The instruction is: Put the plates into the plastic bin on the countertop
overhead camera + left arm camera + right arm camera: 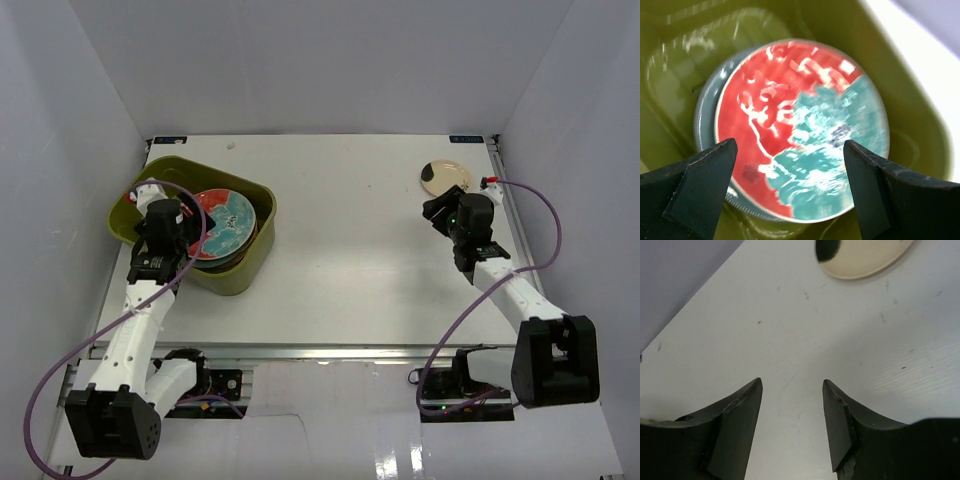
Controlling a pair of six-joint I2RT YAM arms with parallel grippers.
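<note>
The left gripper point(790, 145) hangs released, jaws spread wide and grasping nothing, directly over the red plate point(785, 95). That plate, red with a teal patch, lies flat on top of a grey-blue plate point(702, 117) inside the plastic bin point(680, 60), which sits at about 9 o'clock on the bench point(350, 260). The right gripper point(792, 385) is also released, with only bare bench between its parted jaws. At its 12 o'clock, apart from it, the cream plate with dark patch point(865, 260) lies flat, at about 1 o'clock on the bench.
</note>
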